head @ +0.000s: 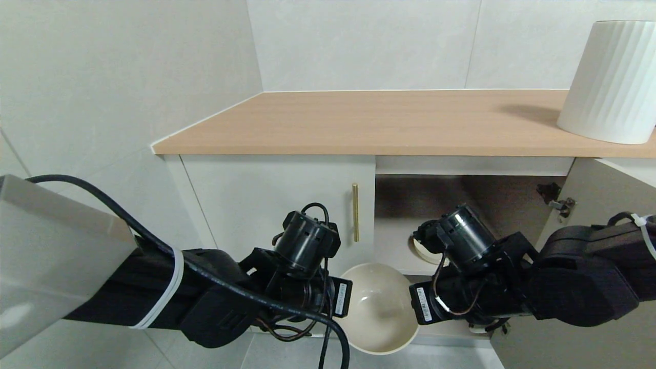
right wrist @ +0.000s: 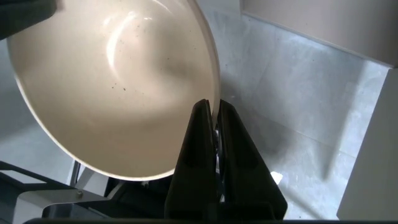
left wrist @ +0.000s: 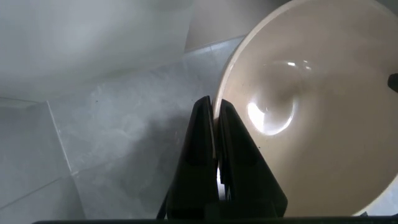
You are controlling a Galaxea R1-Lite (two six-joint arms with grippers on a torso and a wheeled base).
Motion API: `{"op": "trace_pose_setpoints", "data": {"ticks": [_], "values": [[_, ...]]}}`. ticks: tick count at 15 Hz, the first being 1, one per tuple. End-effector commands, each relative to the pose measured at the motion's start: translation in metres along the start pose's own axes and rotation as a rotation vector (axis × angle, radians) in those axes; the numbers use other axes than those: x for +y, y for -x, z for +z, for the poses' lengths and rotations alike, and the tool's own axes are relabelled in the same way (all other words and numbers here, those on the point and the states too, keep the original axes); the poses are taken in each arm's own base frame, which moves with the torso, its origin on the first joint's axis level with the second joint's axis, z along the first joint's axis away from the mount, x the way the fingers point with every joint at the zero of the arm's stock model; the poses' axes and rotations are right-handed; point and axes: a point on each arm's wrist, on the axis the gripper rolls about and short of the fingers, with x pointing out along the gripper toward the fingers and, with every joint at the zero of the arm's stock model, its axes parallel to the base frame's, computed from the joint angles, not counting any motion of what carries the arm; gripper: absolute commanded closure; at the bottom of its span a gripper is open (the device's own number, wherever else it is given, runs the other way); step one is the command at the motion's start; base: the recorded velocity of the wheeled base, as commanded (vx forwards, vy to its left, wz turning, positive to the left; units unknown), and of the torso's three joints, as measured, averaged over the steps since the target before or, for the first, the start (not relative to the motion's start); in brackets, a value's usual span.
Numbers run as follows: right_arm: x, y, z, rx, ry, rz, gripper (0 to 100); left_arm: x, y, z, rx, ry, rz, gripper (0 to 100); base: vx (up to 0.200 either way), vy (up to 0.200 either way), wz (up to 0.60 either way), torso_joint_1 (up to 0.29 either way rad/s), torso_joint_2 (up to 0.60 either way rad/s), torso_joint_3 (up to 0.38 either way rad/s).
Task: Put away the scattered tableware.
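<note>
From the head, the bowl (head: 378,307) hangs just before the open cupboard (head: 492,192), mid-stowing; left wrist, left gripper (left wrist: 215,134) pinches its rim; right wrist, right gripper (right wrist: 215,124) pinches the opposite rim (next, probably, the left lets go while the right keeps hold).

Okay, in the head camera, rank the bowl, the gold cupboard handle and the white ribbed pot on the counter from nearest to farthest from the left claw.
1. The bowl: rim pinched in the left claw, low centre.
2. The cupboard handle: on the shut door above it.
3. The white ribbed pot: on the counter, far right.
</note>
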Motion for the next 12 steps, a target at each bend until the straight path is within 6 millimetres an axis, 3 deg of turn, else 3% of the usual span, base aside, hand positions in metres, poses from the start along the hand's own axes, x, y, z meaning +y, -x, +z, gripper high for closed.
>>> {"op": "trace_pose_setpoints", "data": {"ticks": [1, 5, 6, 12], "values": [[0.0002, -0.0005, -0.0003, 0.001, 0.002, 0.000, 100, -0.0001, 0.0003, 0.0006, -0.003, 0.001, -0.001, 100, 0.000, 0.000, 0.00, 0.000, 0.00, 0.000], [-0.0003, -0.0011, -0.0002, 0.002, 0.001, -0.002, 100, 0.0001, 0.0007, 0.0003, -0.002, 0.000, 0.001, 100, 0.000, 0.000, 0.00, 0.000, 0.00, 0.000], [-0.0001, -0.0017, -0.0009, 0.005, 0.002, -0.004, 100, 0.0000, 0.0007, 0.0003, -0.002, 0.000, 0.000, 0, 0.000, 0.000, 0.00, 0.000, 0.00, 0.000], [-0.0040, -0.0085, -0.0018, 0.008, -0.003, -0.050, 100, -0.0006, 0.0066, 0.0039, -0.022, 0.005, -0.008, 0, 0.000, 0.000, 0.00, 0.000, 0.00, 0.000]]}}
